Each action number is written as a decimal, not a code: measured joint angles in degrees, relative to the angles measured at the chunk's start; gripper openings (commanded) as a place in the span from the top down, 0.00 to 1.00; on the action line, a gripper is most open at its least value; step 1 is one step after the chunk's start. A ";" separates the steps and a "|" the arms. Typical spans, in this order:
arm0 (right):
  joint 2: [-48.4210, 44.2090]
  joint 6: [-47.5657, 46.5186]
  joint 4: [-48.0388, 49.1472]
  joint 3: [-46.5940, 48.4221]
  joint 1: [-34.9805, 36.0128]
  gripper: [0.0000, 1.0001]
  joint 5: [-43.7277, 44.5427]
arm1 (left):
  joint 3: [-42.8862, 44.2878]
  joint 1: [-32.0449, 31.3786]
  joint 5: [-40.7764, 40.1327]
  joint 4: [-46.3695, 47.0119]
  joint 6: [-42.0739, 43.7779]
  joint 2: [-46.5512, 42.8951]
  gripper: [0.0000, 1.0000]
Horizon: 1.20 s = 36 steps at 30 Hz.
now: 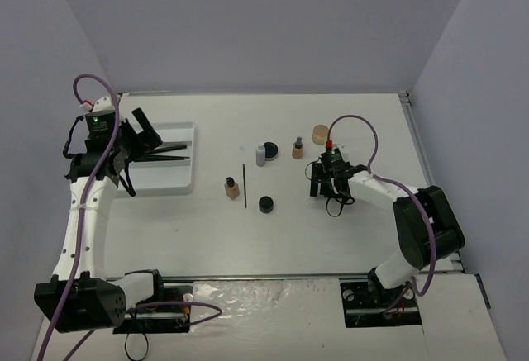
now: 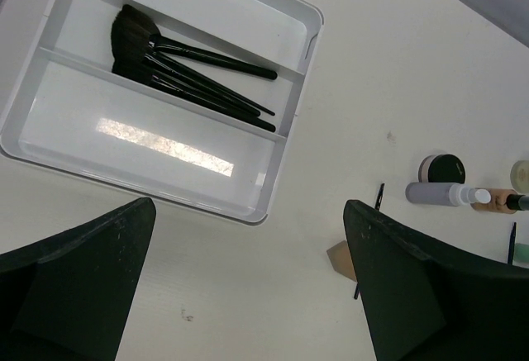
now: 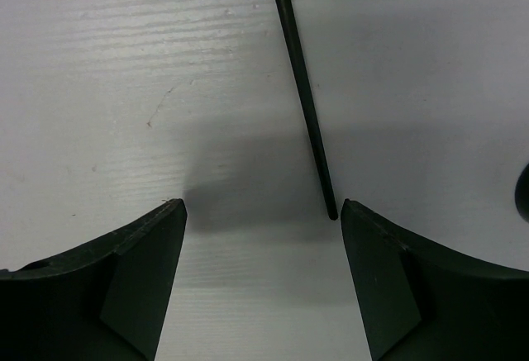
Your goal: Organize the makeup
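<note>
Lying in the middle compartment of the glossy white rectangular tray point(image 2: 83, 105) are slim black brushes point(image 2: 190, 76) (bristles fanned at one end). By it hangs the left gripper point(image 2: 250, 208), jaws wide, holding nothing. The right gripper point(image 3: 260, 208), jaws apart, straddles the tip of a thin black pencil point(image 3: 302, 88) on the matte white table point(image 1: 331, 237). A round black pot point(image 1: 265, 204) and a tan compact point(image 1: 319, 134) sit nearby; plain pale walls point(image 1: 248, 22) surround.
</note>
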 measured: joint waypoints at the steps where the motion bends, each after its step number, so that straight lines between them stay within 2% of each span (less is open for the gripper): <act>1: 0.29 0.17 0.24 -0.37 -0.09 0.29 0.01 | -0.12 -0.04 0.00 -0.33 0.25 -0.10 0.04; 6: 1.04 0.53 1.51 -0.93 -0.43 0.36 0.44 | -0.17 -0.27 0.00 -1.12 1.02 -0.58 0.04; 16: 1.38 0.09 3.27 -1.09 -0.56 0.73 -0.11 | -0.19 -0.37 -0.02 -1.27 1.18 -1.85 0.04; 25: 1.94 0.88 4.70 -1.20 -0.17 0.98 0.00 | -1.10 -0.38 0.19 -1.37 1.14 -1.91 0.04; 36: 3.03 1.00 5.40 -0.20 7.16 1.00 1.51 | -1.13 -2.56 2.77 -1.85 0.46 -2.31 0.04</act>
